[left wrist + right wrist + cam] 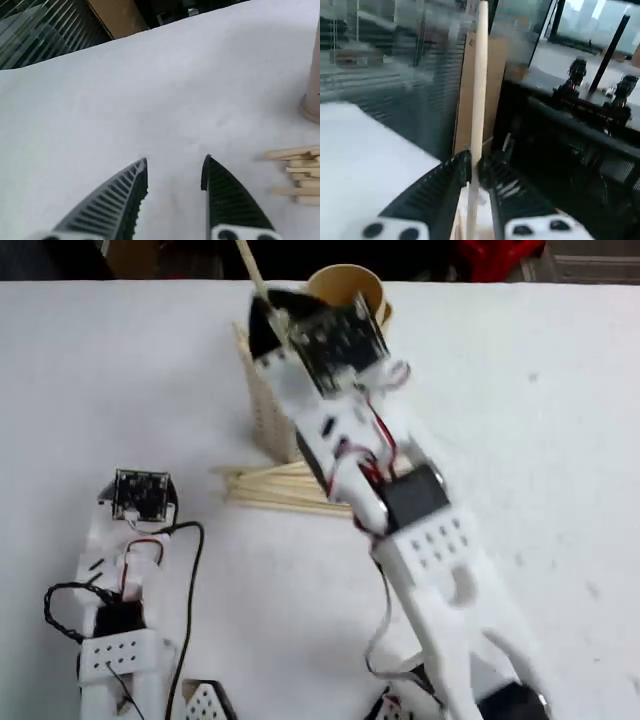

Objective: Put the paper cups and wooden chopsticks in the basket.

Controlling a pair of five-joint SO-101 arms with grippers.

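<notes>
paper cup (345, 282) mostly hidden, chopstick (480, 75) tip cropped

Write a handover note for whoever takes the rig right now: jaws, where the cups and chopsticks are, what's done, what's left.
Left gripper: jaws open, nothing held, over bare table next to the chopstick pile.
Right gripper: jaws shut on one chopstick, held upright and raised, close to the paper cup at the table's far edge.
A tall beige ribbed object stands by the pile; it is the basket.
Done: some chopsticks are in the basket; I cannot tell whether the paper cup counts as done.
Left: the held chopstick and the pile; check the cup.
</notes>
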